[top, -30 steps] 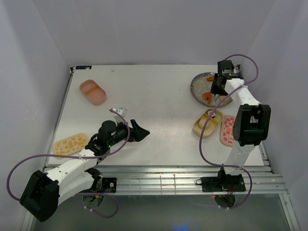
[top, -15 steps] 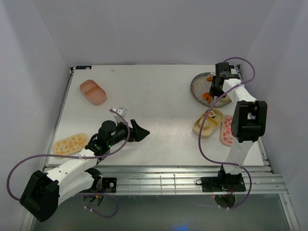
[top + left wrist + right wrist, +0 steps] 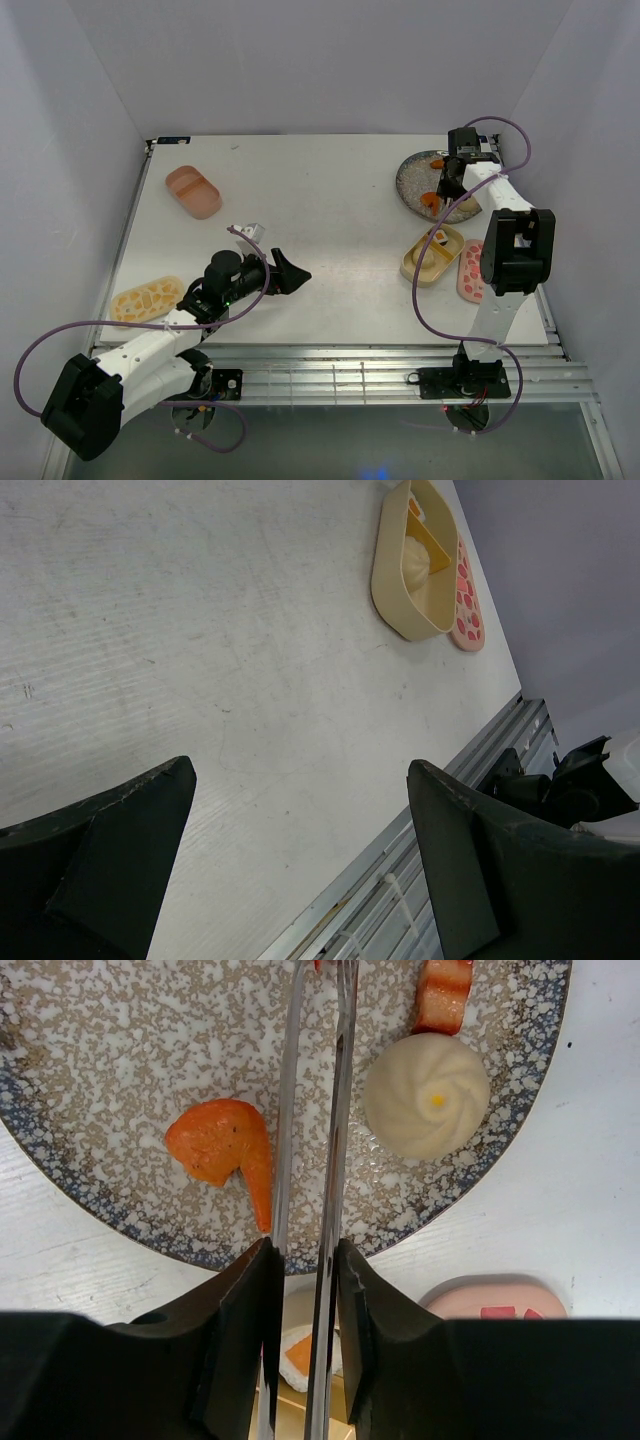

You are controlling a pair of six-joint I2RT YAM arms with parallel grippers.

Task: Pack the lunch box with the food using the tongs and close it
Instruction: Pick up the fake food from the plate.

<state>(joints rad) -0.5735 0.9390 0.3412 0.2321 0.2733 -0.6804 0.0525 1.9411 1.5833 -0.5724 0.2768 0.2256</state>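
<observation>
Pickup off plate, by the look of things; next piece of food bound for tan tray.

To do it well:
- Pick one piece only. Shrimp just left of tongs, bun to their right, striped piece at top right of wrist view.
- Straddle the piece before squeezing, one tong arm on each side.
- Squeeze gently: round bun likely to squirt out, thin curved shrimp likely to tip.
- Lift straight up, clear of the plate rim, then carry to the tray, just below the plate in top view.
- Aim for free room: a white piece and an orange-topped one already in the tray.

Right gripper, over the plate at upper right of top view: fingers pressed onto both tong arms, tongs pinched between them. Arms near parallel, narrow gap. Tong tips past the top edge of wrist view, so no telling whether anything caught.

Left gripper: spread wide, nothing between the fingers, over bare table, lower left of centre in top view.

Other box parts: pink lid just beside tan tray, pink tray at upper left, yellow lid at lower left.
</observation>
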